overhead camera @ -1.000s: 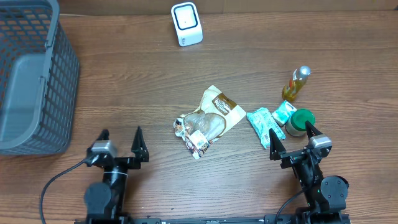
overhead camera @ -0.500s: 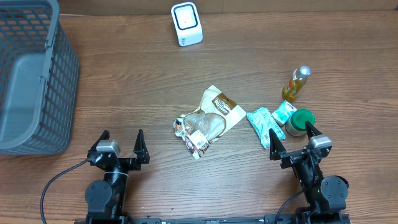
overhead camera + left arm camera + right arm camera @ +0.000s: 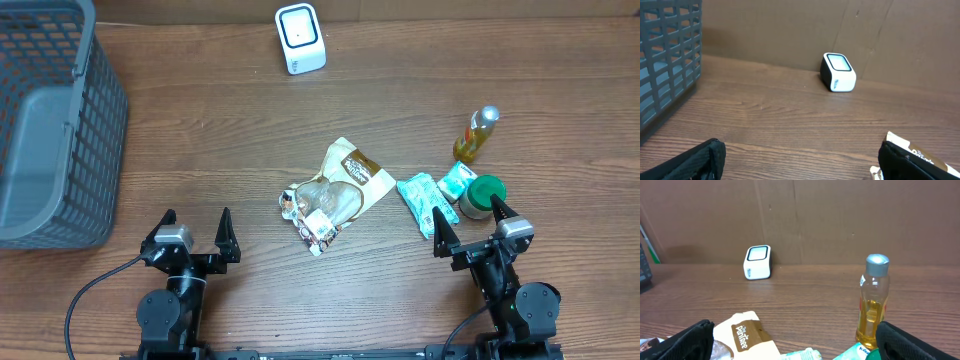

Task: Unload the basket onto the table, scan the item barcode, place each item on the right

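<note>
While left gripper (image 3: pixel 195 214) and right gripper (image 3: pixel 467 210) gape, snack bag (image 3: pixel 350 178) lies between.

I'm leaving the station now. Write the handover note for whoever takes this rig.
Left gripper: open, empty, raised at the near edge.
Right gripper: open, empty, beside the green-lidded jar.
Scanner: far edge, centre.
Items mid-table: brown pouch, clear packet, teal packets, bottle.
Basket: far left.
Done: nothing visible; no item held.
Left: pick an item, show its barcode to the scanner.

Bare table (image 3: pixel 200 150) lies between basket (image 3: pixel 100 130) and snack bag (image 3: pixel 350 180) (scanner (image 3: pixel 300 38) stands beyond); bottle (image 3: pixel 478 135) crowds the right.
</note>
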